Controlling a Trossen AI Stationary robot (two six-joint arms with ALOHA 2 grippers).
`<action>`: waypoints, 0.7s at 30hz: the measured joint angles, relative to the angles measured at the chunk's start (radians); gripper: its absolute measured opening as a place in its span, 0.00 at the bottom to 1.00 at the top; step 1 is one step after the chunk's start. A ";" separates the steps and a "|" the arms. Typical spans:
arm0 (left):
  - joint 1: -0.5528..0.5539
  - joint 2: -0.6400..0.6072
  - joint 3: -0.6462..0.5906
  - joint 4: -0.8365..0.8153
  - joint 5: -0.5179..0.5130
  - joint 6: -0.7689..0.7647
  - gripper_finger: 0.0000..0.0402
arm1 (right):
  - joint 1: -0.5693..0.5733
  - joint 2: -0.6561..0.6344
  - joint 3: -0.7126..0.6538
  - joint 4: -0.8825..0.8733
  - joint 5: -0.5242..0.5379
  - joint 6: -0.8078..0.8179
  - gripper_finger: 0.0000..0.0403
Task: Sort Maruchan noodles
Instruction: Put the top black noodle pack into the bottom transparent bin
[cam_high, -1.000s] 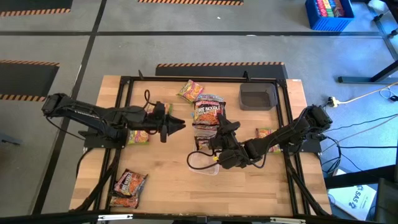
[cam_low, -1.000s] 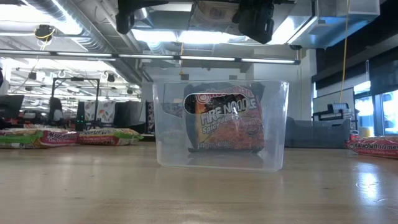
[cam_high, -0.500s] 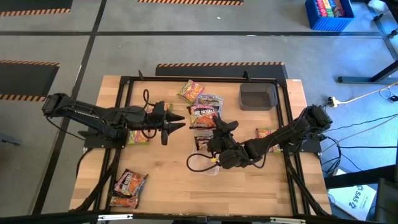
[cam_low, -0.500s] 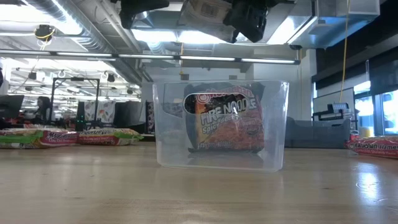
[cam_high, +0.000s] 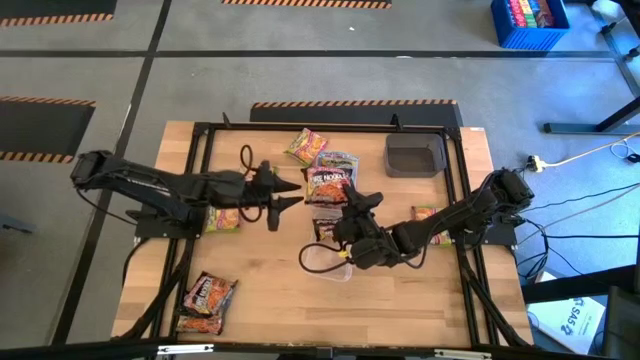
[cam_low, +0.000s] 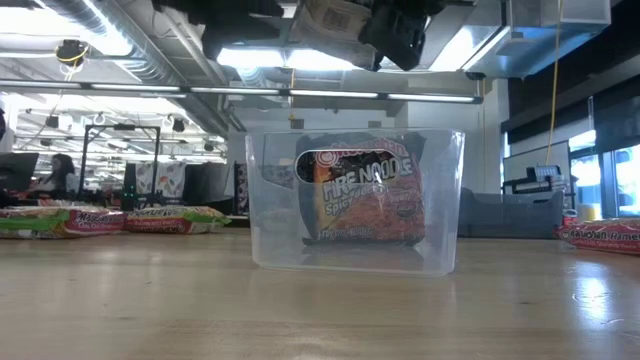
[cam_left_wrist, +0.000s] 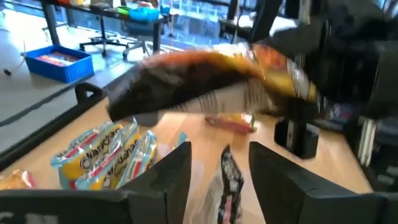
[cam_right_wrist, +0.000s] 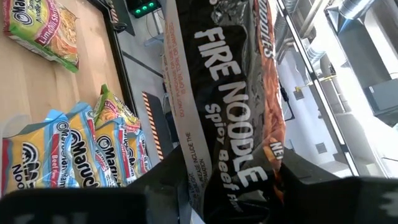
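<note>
A dark maroon Fire Noodle packet (cam_high: 330, 184) hangs in the air over the middle of the table, with my right gripper (cam_high: 347, 205) shut on it. In the low view the packet (cam_low: 330, 14) shows at the top edge. My left gripper (cam_high: 290, 194) stands open just left of it, level, with nothing between its fingers (cam_left_wrist: 168, 177). A clear tub (cam_low: 355, 200) stands on the table nearer the front edge. Another maroon packet (cam_low: 362, 195) stands upright inside the tub, on its lower edge. My right gripper pinches the maroon packet between its two fingers (cam_right_wrist: 171, 177) at the edge nearest my wrist (cam_right_wrist: 239, 168). It comes in about level from the table's near right. The packet sticks out beyond the fingers, tilted and lifted clear of the table and the tub.
Blue (cam_right_wrist: 68, 155) and yellow-green (cam_high: 307, 145) packets lie at the far middle. More packets lie at the left (cam_high: 222, 218), near left (cam_high: 205, 300) and right (cam_high: 430, 213). A dark grey tray (cam_high: 415, 155) sits far right. A black frame (cam_high: 200, 130) rims the table.
The maroon packet in my right gripper has tipped only slightly: its printed face still shows nearly full from above. My left gripper has rolled about its own pointing line and edged slightly toward the packet.
</note>
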 joint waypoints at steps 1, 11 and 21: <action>-0.002 0.004 0.000 0.002 0.001 0.022 0.40 | 0.000 0.000 0.000 0.001 0.000 0.004 0.31; -0.089 0.007 0.058 -0.032 -0.063 0.346 0.57 | 0.000 0.000 0.000 0.002 -0.118 0.097 0.31; -0.162 0.010 0.071 -0.164 -0.140 0.540 0.57 | 0.000 0.000 -0.001 -0.004 -0.327 0.198 0.31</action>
